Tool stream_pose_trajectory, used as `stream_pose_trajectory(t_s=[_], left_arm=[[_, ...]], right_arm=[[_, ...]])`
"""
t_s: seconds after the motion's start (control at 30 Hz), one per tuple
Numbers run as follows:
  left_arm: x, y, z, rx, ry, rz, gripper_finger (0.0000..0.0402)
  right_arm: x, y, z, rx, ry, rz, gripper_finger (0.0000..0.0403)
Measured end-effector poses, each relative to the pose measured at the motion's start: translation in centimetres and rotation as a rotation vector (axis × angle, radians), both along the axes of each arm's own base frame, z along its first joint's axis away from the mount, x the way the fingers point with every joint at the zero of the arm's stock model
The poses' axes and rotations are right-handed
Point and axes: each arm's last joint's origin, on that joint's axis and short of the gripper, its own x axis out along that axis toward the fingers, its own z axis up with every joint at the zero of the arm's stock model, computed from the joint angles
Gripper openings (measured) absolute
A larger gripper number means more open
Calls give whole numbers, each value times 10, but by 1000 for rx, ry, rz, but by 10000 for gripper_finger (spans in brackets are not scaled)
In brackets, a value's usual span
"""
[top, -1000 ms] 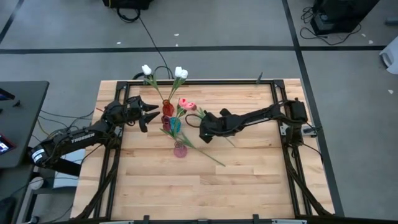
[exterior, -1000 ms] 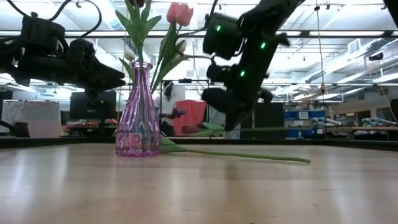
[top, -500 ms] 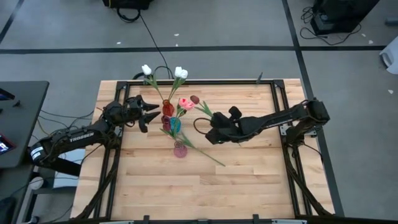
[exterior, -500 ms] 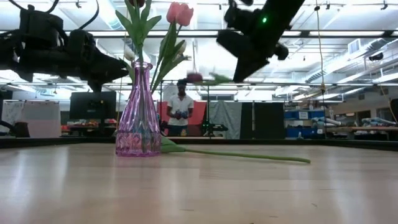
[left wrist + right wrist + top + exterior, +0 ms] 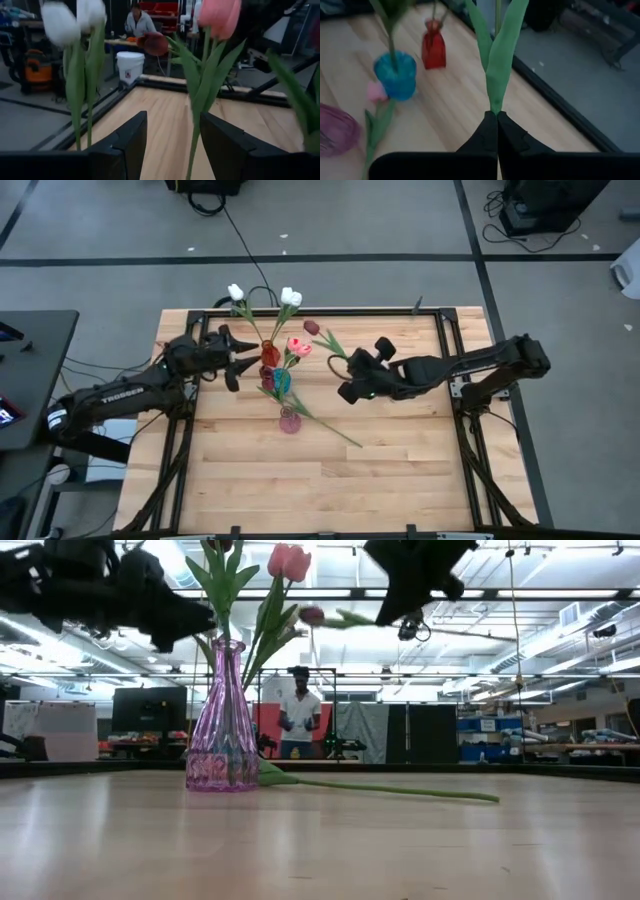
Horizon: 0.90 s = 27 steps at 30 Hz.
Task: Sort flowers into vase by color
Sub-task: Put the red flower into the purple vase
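Note:
Three small vases stand at mid-table. The red vase [image 5: 269, 353] holds white tulips [image 5: 290, 297], the blue vase [image 5: 282, 380] holds pink tulips [image 5: 298, 346], and the purple vase [image 5: 222, 730] is nearest. My right gripper [image 5: 496, 121] is to their right, high above the table and shut on a dark maroon tulip [image 5: 311, 327]. Another flower [image 5: 330, 427] lies flat on the table, its stem running out from the vases. My left gripper [image 5: 172, 135] hangs open to the left of the vases, fingers level and pointing at them, touching nothing. My right gripper pinches the maroon tulip's stem between its two shut fingers, just below where the leaves [image 5: 496, 100] branch off. The fingers slant down from the table's right side. The tulip is lifted clear and runs about level away from the fingers, its head [image 5: 312, 614] toward the vases.
A black metal frame [image 5: 330, 310] runs around the wooden tabletop. A person [image 5: 298, 720] stands in the room beyond the far edge. Bare wood [image 5: 330, 480] stretches from the vases to the near edge.
My right gripper has risen from just above the table and drawn back toward the right edge, staying shut. The maroon tulip came up with it, lifted clear, and its head now sits nearer the far edge. My left gripper has risen a little, still open.

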Motion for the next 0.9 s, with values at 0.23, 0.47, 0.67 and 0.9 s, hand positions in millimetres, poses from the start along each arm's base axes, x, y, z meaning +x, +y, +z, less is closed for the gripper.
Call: stream_pose_trajectory(t_s=[0.23,0.47,0.67,0.9], left_arm=[[2,-8,28,54,77,40,187],[2,-20,48,112,52,-62,187],[-2,-29,76,152,-62,-217,187],[-5,-32,95,94,-134,-305,187]], right_arm=[[-4,3,28,-36,-125,97,2],[7,6,46,-90,-248,245,3],[14,5,61,-132,-369,335,4],[19,7,77,-128,-542,493,5]])
